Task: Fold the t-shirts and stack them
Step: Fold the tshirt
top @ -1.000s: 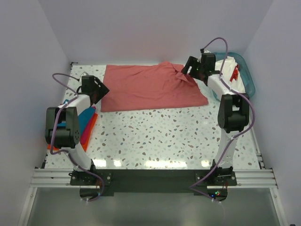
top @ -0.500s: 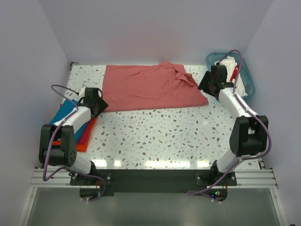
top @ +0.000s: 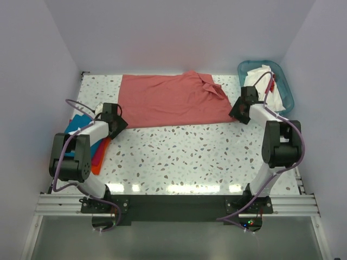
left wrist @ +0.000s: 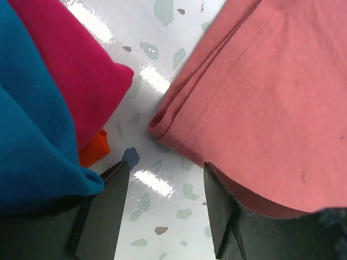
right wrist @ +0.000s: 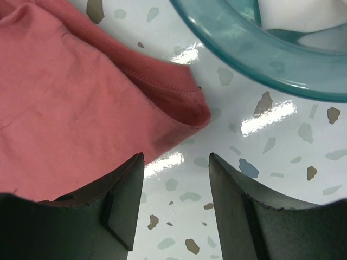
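Two claws hang released, the left claw (top: 116, 122) and right claw (top: 238, 111) each over a near corner of the large salmon-red cloth t-shirt (top: 173, 100) spread on the speckled desk (top: 179, 157). The left arm hides much of the folded teal, pink and orange shirt stack (top: 74, 128); the white shirt (top: 259, 75) lies bunched in the teal plastic basket (top: 290, 96).

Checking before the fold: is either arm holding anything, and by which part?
Nothing is held; left gripper and right gripper have jaws open at near corners of the salmon-red t-shirt.
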Robot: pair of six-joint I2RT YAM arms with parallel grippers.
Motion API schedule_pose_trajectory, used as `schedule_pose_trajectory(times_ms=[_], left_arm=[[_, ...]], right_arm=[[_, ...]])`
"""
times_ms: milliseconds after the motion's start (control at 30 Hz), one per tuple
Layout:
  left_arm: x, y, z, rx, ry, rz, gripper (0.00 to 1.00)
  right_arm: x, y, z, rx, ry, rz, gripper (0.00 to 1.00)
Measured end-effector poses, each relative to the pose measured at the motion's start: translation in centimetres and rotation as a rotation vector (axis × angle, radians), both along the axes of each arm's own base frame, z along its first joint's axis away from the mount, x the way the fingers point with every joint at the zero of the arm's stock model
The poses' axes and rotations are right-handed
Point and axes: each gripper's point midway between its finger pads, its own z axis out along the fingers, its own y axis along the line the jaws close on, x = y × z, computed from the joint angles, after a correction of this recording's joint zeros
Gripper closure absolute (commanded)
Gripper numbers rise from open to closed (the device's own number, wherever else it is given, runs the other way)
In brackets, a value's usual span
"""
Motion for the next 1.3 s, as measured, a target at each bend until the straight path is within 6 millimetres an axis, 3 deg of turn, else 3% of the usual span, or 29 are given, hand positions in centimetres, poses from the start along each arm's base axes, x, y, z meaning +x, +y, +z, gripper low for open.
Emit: schedule_pose_trajectory(times_ms=[267,433,533,667,800,833,867,900,1167,1300], left_arm=[[1.3,-0.2,0.2,-0.013,-0.045,0.004,0.36],[2.6,-0.3,0.2,-0.019,-0.060,0.019,0.47],[3.2,-0.2,0.0,-0.016,-0.063,0.025,0.56],[3.7,0.0,-0.3,-0.008,-0.061,0.039,0.82],[4.3,0.0,-0.5,-0.005,-0.060,0.039,1.00],[4.4,0.0,-0.4,-0.004,-0.060,0.037,1.00],[4.5,0.0,-0.4,-0.002,-0.059,0.034,1.00],[4.5,0.0,-0.4,0.000,-0.057,0.031,1.00],[3.9,0.0,0.2,0.007,-0.045,0.021,1.00],[3.5,0.1,3.7,0.008,-0.097,0.008,1.00]], right_arm=[[0.8,0.0,-1.0,0.031,-0.011,-0.018,0.46],[0.9,0.1,-1.8,0.038,0.000,-0.021,0.49],[0.9,0.1,-2.1,0.039,0.004,-0.022,0.51],[1.0,0.2,-2.1,0.040,0.000,-0.022,0.59],[1.1,-0.4,-2.7,0.044,0.006,-0.035,0.77],[1.1,-0.6,-2.9,0.045,0.012,-0.040,0.83],[1.1,-0.7,-3.2,0.046,0.016,-0.045,0.97],[1.2,-0.8,-3.1,0.047,0.013,-0.045,1.00],[1.5,-0.8,-1.7,0.062,-0.007,-0.047,1.00],[1.1,-0.9,2.3,0.066,-0.073,-0.044,1.00]])
